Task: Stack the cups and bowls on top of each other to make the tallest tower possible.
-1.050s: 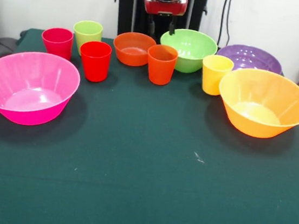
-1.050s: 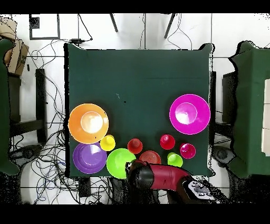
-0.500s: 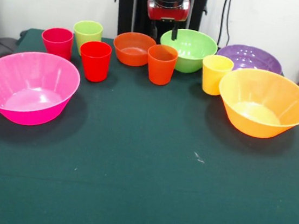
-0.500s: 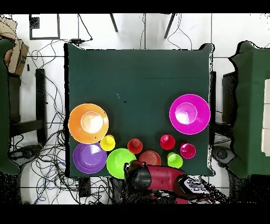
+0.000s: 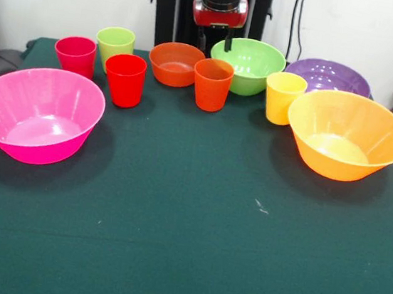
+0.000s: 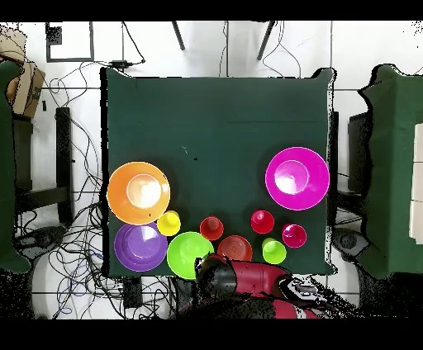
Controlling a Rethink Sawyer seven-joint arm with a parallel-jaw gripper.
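Ten containers on the dark green tabletop, all upright, all empty, none stacked; no tower begun. Left to right in the front view: large pink bowl near the left edge, close in front of the crimson and red cups. Crimson cup toward the far left corner, lime green cup just beside it, red cup in front of the two. Small orange-red bowl along the far edge, orange cup just beside and slightly in front of it. Green bowl by the far edge, near the middle. Yellow cup in front of the gap between the green bowl and the purple bowl, the latter toward the far right corner. Large orange-yellow bowl near the right edge, just in front of the purple bowl. Gripper hanging at the far edge, above the left rim of the green bowl, holding nothing; fingers wide open. Against half a second before: gripper a touch lower; every bowl and cup unmoved.
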